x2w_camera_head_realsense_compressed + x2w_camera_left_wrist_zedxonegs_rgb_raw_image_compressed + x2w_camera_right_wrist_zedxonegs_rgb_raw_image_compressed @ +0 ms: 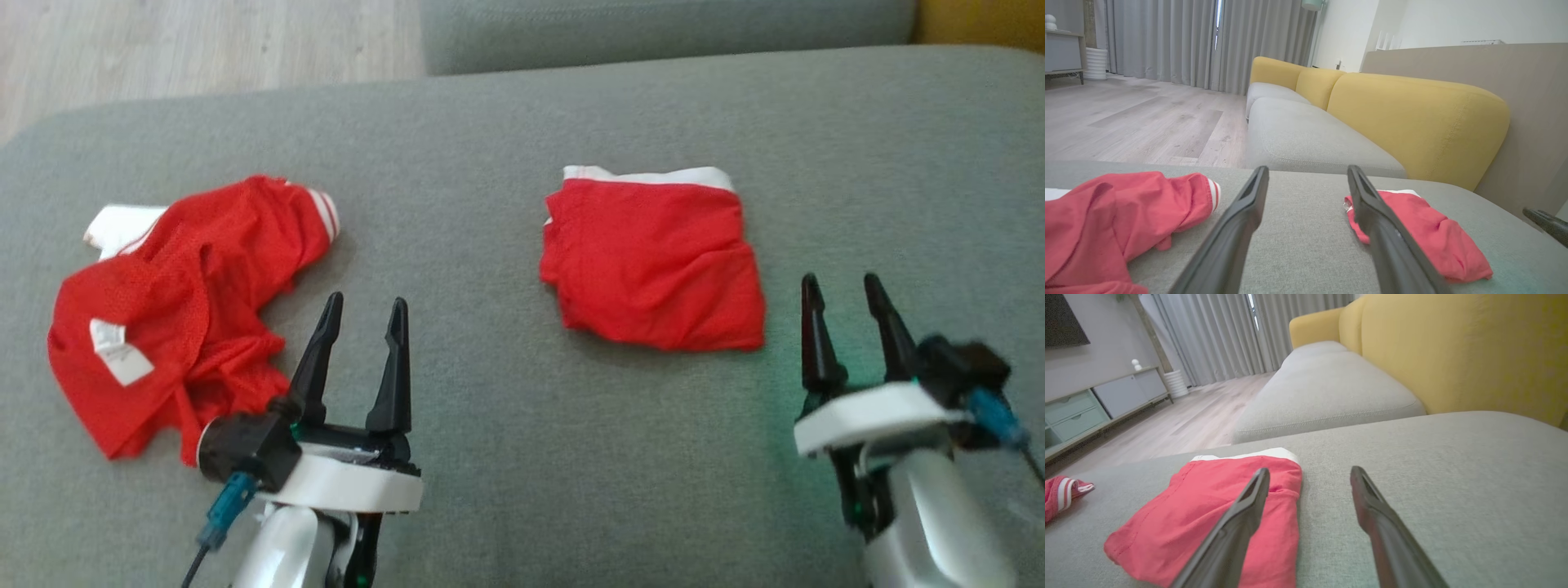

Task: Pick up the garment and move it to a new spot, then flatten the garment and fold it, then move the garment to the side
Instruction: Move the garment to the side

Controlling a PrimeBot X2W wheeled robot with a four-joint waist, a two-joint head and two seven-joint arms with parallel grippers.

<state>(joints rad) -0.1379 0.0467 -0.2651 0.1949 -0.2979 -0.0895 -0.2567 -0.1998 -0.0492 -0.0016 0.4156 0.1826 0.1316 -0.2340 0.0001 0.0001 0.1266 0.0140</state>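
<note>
A folded red garment (653, 261) with a white waistband lies flat on the grey cushion (490, 457), right of centre. It also shows in the left wrist view (1425, 232) and the right wrist view (1200, 522). My right gripper (841, 282) stands open just right of it, nothing between its fingers (1308, 471). My left gripper (363, 302) is open too (1306, 171), hovering between the folded garment and a crumpled red garment (180, 286) at the left.
The crumpled red garment (1106, 220) with white stripes spreads toward the cushion's left edge. Wooden floor (204, 49) lies beyond the far left. A second grey seat (1306, 139) and yellow backrests (1412, 118) stand behind.
</note>
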